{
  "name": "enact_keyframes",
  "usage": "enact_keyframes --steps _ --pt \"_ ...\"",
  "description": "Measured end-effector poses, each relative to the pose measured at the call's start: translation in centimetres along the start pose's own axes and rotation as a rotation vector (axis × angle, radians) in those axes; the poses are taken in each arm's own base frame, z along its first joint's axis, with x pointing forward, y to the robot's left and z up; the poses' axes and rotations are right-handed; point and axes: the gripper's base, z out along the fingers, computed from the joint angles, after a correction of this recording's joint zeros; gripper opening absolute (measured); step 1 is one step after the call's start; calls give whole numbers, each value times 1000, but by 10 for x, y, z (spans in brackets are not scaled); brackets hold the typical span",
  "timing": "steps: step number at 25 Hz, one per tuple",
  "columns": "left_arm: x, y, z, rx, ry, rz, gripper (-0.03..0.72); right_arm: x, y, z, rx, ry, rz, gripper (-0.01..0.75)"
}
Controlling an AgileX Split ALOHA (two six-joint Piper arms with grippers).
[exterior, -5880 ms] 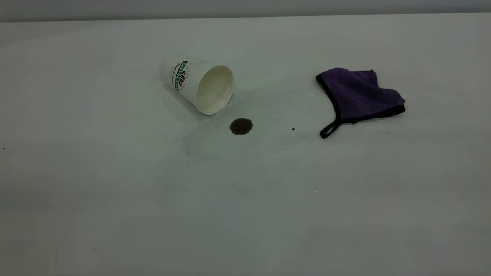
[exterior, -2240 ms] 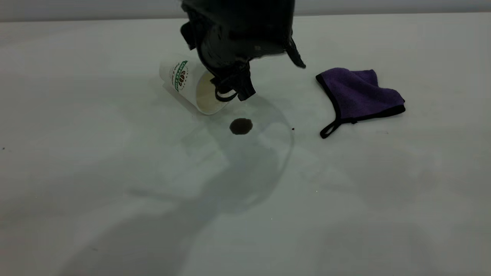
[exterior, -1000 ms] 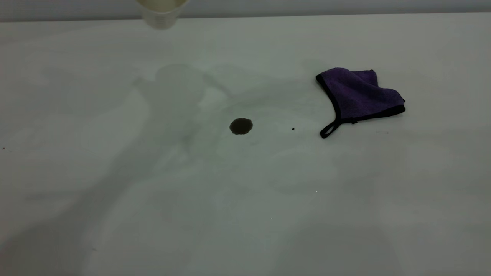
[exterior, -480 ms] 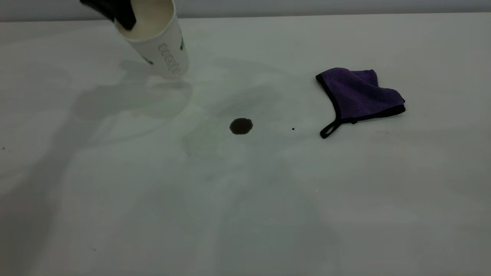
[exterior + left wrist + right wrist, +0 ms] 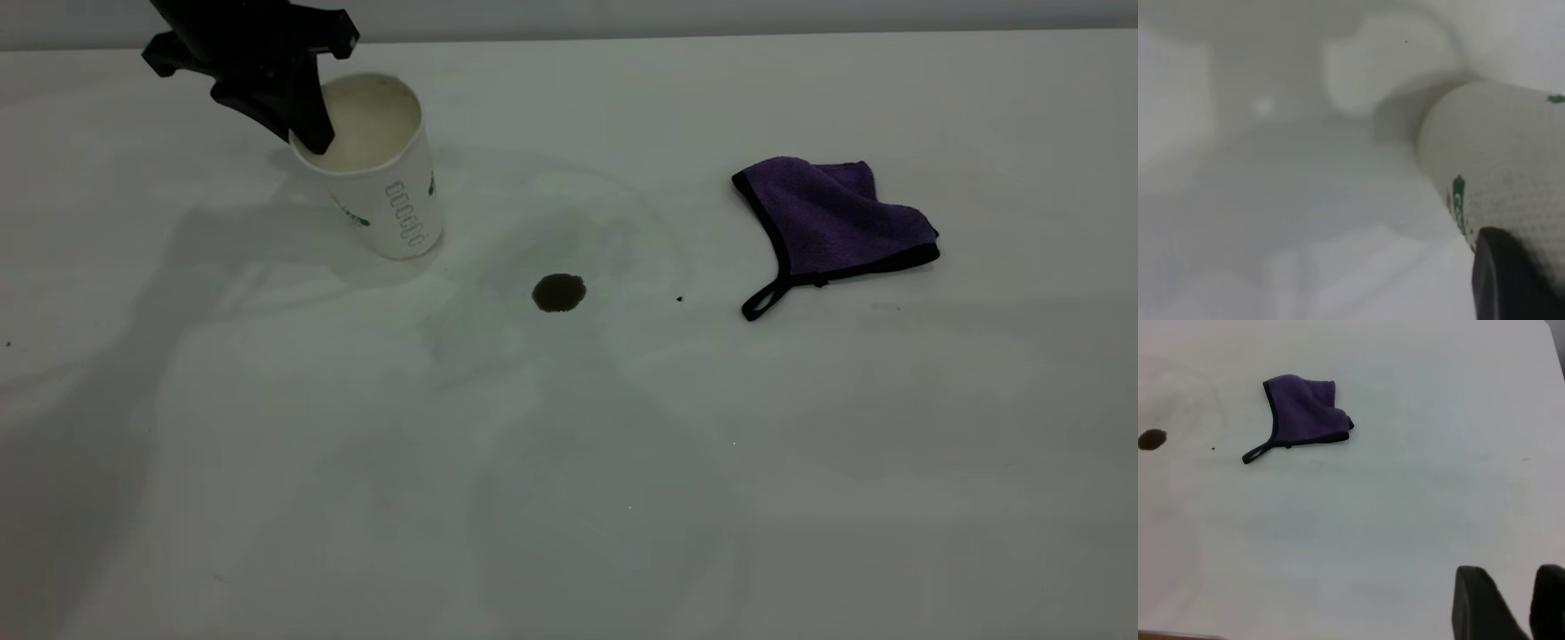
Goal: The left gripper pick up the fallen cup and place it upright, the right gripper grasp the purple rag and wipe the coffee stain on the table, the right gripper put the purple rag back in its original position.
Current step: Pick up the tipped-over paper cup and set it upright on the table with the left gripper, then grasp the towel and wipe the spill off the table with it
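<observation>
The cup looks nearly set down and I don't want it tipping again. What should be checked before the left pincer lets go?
1. The cup mouth up: ok.
2. Cup standing straight: not ok, it leans a little.
3. Cup base flat on the table: cannot tell.
4. The left pincer at the rim, one finger inside: ok.
5. Cup clear of the coffee stain: ok.
6. The purple rag untouched, the right pincer away from it: ok.
</observation>
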Motion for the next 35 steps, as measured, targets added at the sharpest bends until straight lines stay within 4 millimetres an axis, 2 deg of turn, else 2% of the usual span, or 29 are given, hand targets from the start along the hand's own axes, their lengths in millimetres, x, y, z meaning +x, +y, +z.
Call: enact_keyframes --steps 2,6,8,10,13,16,18,21,24,27,30,35 --pt "0 0 0 0 -1 0 196 0 0 0 0 0 0 219" --pt "-1 0 -2 -1 2 22 471 0 0 0 0 0 0 219" --pt "-5 -2 -13 1 5 62 622 0 0 0 0 0 0 219" --pt "-13 -6 -37 -3 -11 106 690 0 0 0 0 0 0 219" --pt "-24 -12 -90 -20 -40 154 703 0 0 0 0 0 0 219" --pt "-24 -20 -148 -38 -48 194 694 0 0 0 0 0 0 219" --pt "-19 -25 -188 -61 -60 217 688 0 0 0 0 0 0 219" --pt "-9 -33 -236 -120 -133 244 683 0 0 0 0 0 0 219" --pt "5 -38 -276 -198 -208 229 680 0 0 0 0 0 0 219" --pt "25 -44 -307 -244 -260 179 675 0 0 0 0 0 0 219" --pt "57 -49 -326 -269 -277 132 656 0 0 0 0 0 0 219" --pt "124 -57 -335 -287 -256 62 571 0 0 0 0 0 0 219"
